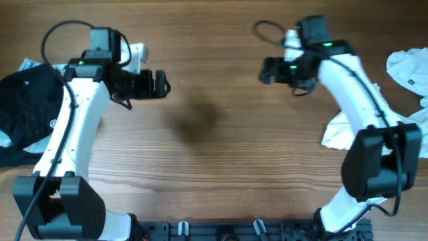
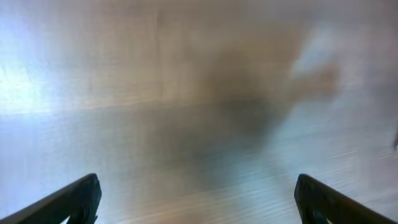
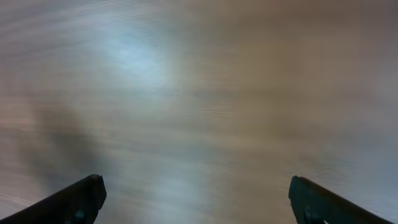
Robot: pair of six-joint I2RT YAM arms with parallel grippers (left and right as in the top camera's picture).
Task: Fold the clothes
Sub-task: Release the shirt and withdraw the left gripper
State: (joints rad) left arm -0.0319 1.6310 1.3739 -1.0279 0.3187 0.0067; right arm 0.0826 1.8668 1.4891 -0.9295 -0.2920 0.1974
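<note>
While left end effector (image 1: 163, 84) and right end effector (image 1: 263, 70) gape, black garment (image 1: 23, 107) crumpled, white garments (image 1: 409, 67) bunched.

Table (image 1: 214, 167) middle open for passage; black garment (image 1: 27, 107) blocks left edge, white clothes (image 1: 411, 67) right.

Clothes heap (image 1: 23, 110) at left edge of table (image 1: 214, 167); further clothes (image 1: 409, 67), perhaps two heaps, right.

Wood table (image 1: 214, 167) w/ black garment (image 1: 23, 110) at left edge, white clothes (image 1: 409, 67) at right.
</note>
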